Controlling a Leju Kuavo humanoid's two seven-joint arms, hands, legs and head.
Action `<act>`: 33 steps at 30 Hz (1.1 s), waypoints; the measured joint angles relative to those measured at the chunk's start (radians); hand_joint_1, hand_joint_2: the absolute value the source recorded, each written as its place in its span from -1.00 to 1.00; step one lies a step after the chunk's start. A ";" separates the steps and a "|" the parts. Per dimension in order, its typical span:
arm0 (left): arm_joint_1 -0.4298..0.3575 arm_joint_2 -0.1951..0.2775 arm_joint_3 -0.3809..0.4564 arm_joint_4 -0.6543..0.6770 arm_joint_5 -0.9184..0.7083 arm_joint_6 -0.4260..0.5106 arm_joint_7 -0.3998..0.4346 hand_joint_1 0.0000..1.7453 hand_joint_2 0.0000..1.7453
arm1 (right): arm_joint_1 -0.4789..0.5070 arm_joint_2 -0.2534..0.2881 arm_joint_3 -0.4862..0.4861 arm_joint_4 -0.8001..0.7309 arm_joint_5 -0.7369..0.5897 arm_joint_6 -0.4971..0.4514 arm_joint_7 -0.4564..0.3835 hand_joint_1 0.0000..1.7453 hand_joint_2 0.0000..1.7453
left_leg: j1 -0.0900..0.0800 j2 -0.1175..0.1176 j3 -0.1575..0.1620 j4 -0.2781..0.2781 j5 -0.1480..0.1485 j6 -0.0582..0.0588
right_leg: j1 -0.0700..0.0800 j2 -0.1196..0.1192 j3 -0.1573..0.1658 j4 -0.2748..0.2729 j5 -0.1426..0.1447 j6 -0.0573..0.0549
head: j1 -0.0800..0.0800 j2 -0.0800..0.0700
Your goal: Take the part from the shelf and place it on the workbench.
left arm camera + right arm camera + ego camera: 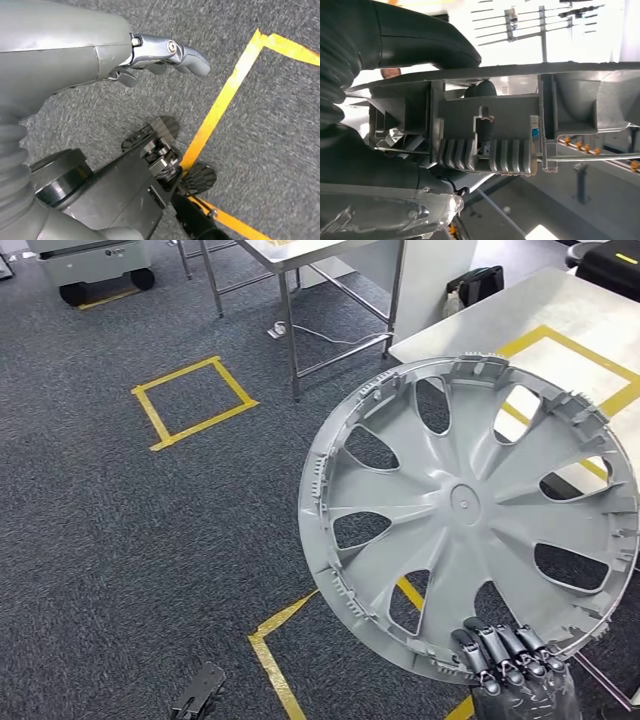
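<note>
While gripped at its lower rim by the right hand (513,665), grey hubcap (468,510) held tilted over carpet (113,540), upper edge overlapping workbench (483,320) corner and yellow tape (573,345). Left hand (166,55) hanging low, fingers loosely apart, holding nothing.

Looks like a workshop or robot test lab: grey carpet floor (113,540) marked with yellow tape squares (194,400), bare metal-framed tables (302,300), a pale workbench (483,315) taped yellow.
</note>
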 joint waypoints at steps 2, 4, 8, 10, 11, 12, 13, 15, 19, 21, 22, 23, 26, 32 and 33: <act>-0.003 -0.001 0.000 0.000 0.000 0.000 0.000 -1.00 1.00 | 0.001 0.002 -0.002 -0.001 0.000 0.000 0.000 1.00 1.00 | 0.005 -0.031 -0.010 0.030 -0.024 -0.010 | -0.002 0.023 0.000 -0.003 0.002 -0.013 | -0.002 0.000; -0.003 -0.001 0.000 -0.001 0.000 0.000 0.000 -1.00 1.00 | -0.001 0.005 -0.003 -0.003 0.000 0.000 0.000 1.00 1.00 | 0.007 -0.082 -0.063 0.139 -0.082 -0.013 | -0.003 0.046 0.001 -0.004 0.002 -0.022 | -0.005 0.000; 0.006 -0.001 0.000 0.000 0.000 0.000 0.000 -1.00 1.00 | -0.001 0.006 -0.004 -0.003 0.000 0.000 0.000 1.00 1.00 | 0.007 -0.104 -0.150 0.277 -0.101 -0.006 | 0.000 0.104 0.001 -0.003 0.002 -0.027 | -0.006 0.000; 0.004 -0.001 0.000 0.000 0.000 -0.001 0.000 -1.00 1.00 | -0.001 0.007 -0.004 -0.003 0.000 0.000 0.000 1.00 1.00 | 0.008 -0.132 -0.101 0.158 -0.024 0.001 | -0.001 0.134 0.002 -0.003 0.004 -0.024 | -0.006 0.000; 0.003 -0.001 0.000 -0.001 0.000 -0.001 0.000 -1.00 1.00 | -0.001 0.007 -0.004 -0.003 0.000 0.000 0.000 1.00 1.00 | 0.010 -0.155 -0.072 0.090 0.004 0.003 | -0.001 0.148 0.001 -0.001 0.005 -0.020 | -0.006 0.000; 0.002 -0.001 0.000 -0.001 0.000 -0.002 0.000 -1.00 1.00 | -0.001 0.008 -0.004 -0.003 0.000 0.000 0.000 1.00 1.00 | 0.012 -0.174 -0.051 0.043 0.018 0.004 | -0.001 0.159 -0.001 -0.001 0.006 -0.016 | -0.005 0.000; 0.001 0.000 0.000 -0.001 0.000 -0.002 0.000 -1.00 1.00 | 0.000 0.008 -0.004 -0.003 0.000 0.000 -0.001 1.00 1.00 | 0.012 -0.187 -0.040 0.017 0.021 0.004 | -0.002 0.170 -0.005 -0.002 0.007 -0.009 | -0.005 0.000; 0.000 -0.001 0.000 -0.001 0.000 -0.003 0.000 -1.00 1.00 | 0.002 0.009 -0.005 -0.003 0.000 0.000 -0.001 1.00 1.00 | 0.010 -0.173 -0.037 0.008 0.022 0.009 | -0.006 0.189 -0.012 -0.008 0.012 0.005 | -0.005 0.000; -0.002 -0.004 0.000 -0.001 0.000 -0.006 0.000 -1.00 1.00 | 0.001 0.009 -0.007 -0.004 0.000 0.000 -0.009 1.00 1.00 | 0.008 -0.125 -0.032 -0.001 0.026 0.030 | -0.001 0.082 -0.076 0.110 -0.062 0.021 | 0.003 0.000; 0.003 -0.003 0.000 -0.001 0.000 -0.009 0.000 -1.00 1.00 | 0.000 0.009 -0.007 -0.004 0.000 0.000 -0.015 1.00 1.00 | 0.006 -0.102 -0.031 0.000 0.023 0.033 | -0.002 0.053 -0.138 0.241 -0.122 0.027 | 0.004 0.000; 0.004 -0.002 0.000 -0.001 0.000 -0.010 0.000 -1.00 1.00 | 0.001 0.009 -0.007 -0.004 0.000 0.000 -0.016 1.00 1.00 | 0.006 -0.093 -0.030 0.000 0.022 0.033 | -0.003 0.050 -0.153 0.275 -0.130 0.029 | 0.003 0.000; 0.004 -0.002 0.000 -0.001 0.000 -0.012 0.000 -1.00 1.00 | 0.002 0.009 -0.008 -0.004 0.000 0.000 -0.016 1.00 1.00 | 0.006 -0.086 -0.028 0.000 0.020 0.032 | -0.004 0.049 -0.145 0.265 -0.115 0.030 | 0.004 0.000; 0.002 -0.002 0.000 -0.001 0.000 -0.016 0.000 -1.00 1.00 | 0.002 0.009 -0.011 -0.003 0.000 0.000 -0.019 1.00 1.00 | 0.007 -0.078 -0.017 0.001 0.012 0.021 | -0.005 0.037 -0.031 0.073 -0.029 0.030 | 0.004 0.000; -0.001 0.000 0.000 -0.001 -0.001 -0.017 -0.001 -1.00 1.00 | 0.003 0.009 -0.013 -0.004 0.000 0.000 -0.024 1.00 1.00 | 0.005 -0.079 -0.014 0.012 -0.003 -0.008 | -0.002 0.043 0.016 -0.005 -0.011 -0.011 | 0.000 0.000; -0.002 0.000 0.000 -0.001 -0.001 -0.018 -0.001 -1.00 1.00 | 0.003 0.009 -0.013 -0.004 0.000 0.000 -0.026 1.00 1.00 | 0.006 -0.083 -0.030 0.047 -0.024 -0.012 | -0.003 0.045 0.018 -0.007 -0.011 -0.018 | -0.001 0.000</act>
